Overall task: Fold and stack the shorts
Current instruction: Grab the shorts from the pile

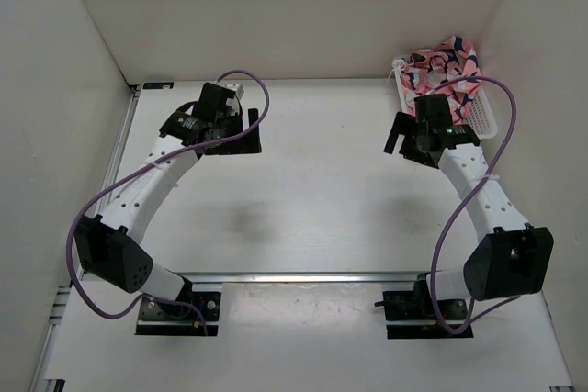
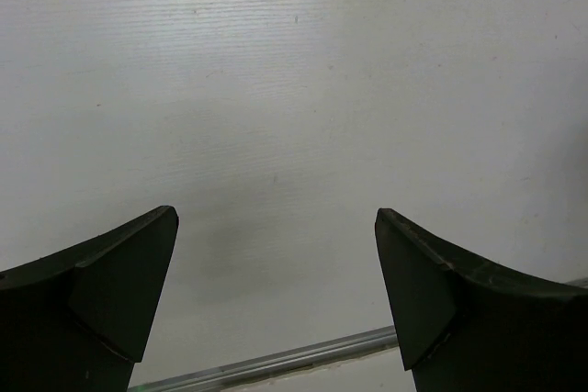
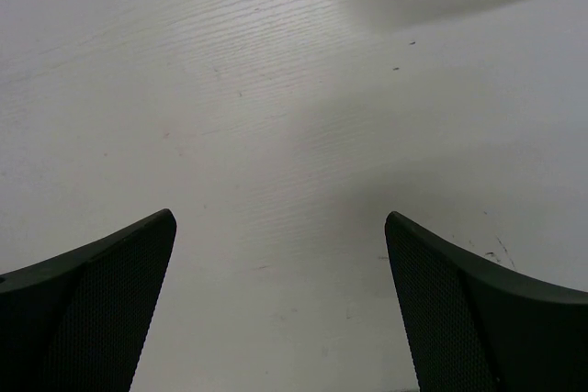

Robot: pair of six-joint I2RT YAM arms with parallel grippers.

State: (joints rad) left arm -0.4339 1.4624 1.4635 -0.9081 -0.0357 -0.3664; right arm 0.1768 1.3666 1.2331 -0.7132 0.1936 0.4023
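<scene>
top external view puts the shorts (image 1: 447, 57) as a crumpled heap in the white mesh basket (image 1: 489, 117) at the far right corner of the table (image 1: 312, 208), bulging above its rim. left wrist view shows our left gripper (image 2: 276, 222) with its jaws spread wide and nothing between them. it hangs over bare tabletop at the far left, well apart from the basket. right wrist view shows our right gripper (image 3: 280, 222) likewise parted and empty, over bare tabletop just beside the basket.

we judge the task to be at its very start. the step in hand is fetching the shorts out of the basket, and no fold is made yet. the next move calls for the right gripper to turn toward the basket, come down on the top of the heap and pinch a good bunch of fabric, so that it lifts free without dragging the basket along. the cloth looks soft and will likely sag, so we would want the left gripper ready to help spread it flat.
</scene>
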